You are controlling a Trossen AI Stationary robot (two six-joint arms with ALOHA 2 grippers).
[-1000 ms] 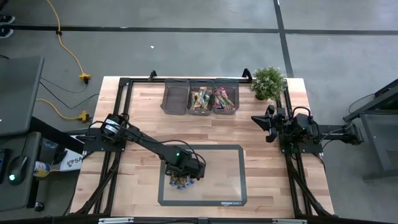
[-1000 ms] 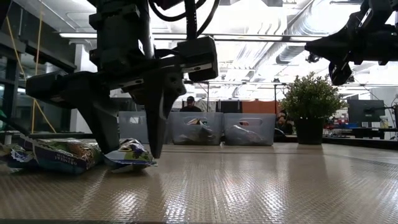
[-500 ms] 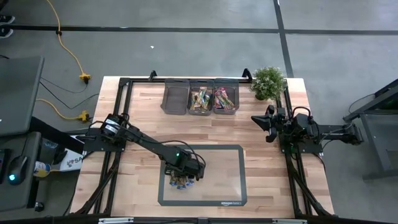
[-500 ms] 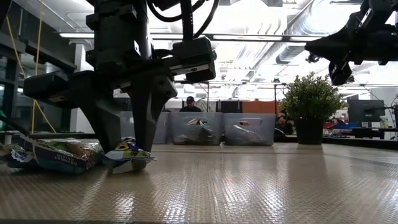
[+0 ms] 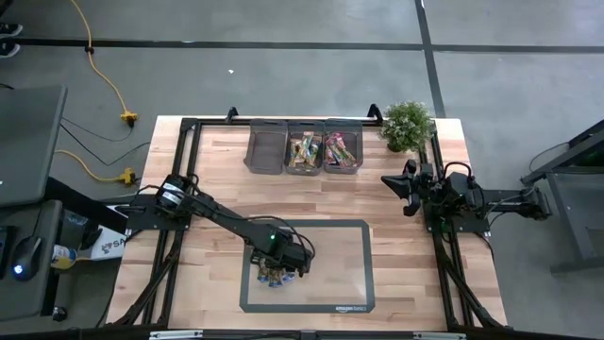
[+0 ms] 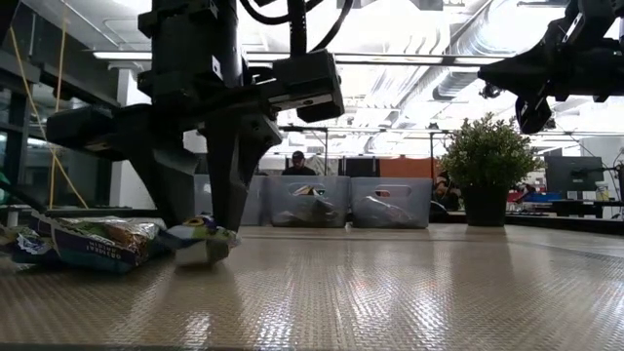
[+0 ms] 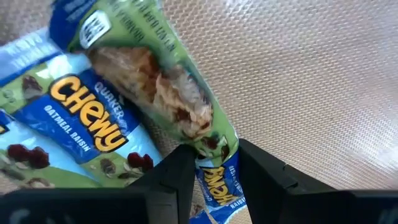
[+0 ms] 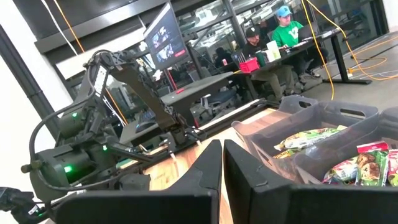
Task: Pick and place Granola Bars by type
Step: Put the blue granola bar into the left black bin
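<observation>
Several blue-wrapped granola bars (image 5: 274,277) lie in a heap at the near left of a grey mat (image 5: 349,283). My left gripper (image 5: 286,264) stands over the heap, pointing down, and is shut on one blue and green bar (image 7: 168,93). In the low view this bar (image 6: 200,241) sits at the gripper's tips (image 6: 205,226), with other bars (image 6: 97,242) lying beside it. Another blue bar (image 7: 74,130) lies against it. My right gripper (image 5: 408,186) waits raised near the table's right edge, its fingers shut on nothing (image 8: 222,163). My left gripper pinches the blue and green bar between its two fingers near one end (image 7: 217,177), coming from above and pointing down, with the fingers across the bar. The wrapper is bunched there. The bar's gripped end is just off the mat.
Three dark grey bins stand at the far edge: the left one (image 5: 267,149) bare, the middle one (image 5: 305,151) with green and tan bars, the right one (image 5: 341,151) with pink bars. A potted plant (image 5: 407,125) stands at the far right corner. People sit beyond the table.
My left gripper's fingers have closed in from either side of the bar and taken hold of it. The bar, which lay flat and spread on the mat, is now squeezed and bunched between the fingers, just starting to lift off the mat.
</observation>
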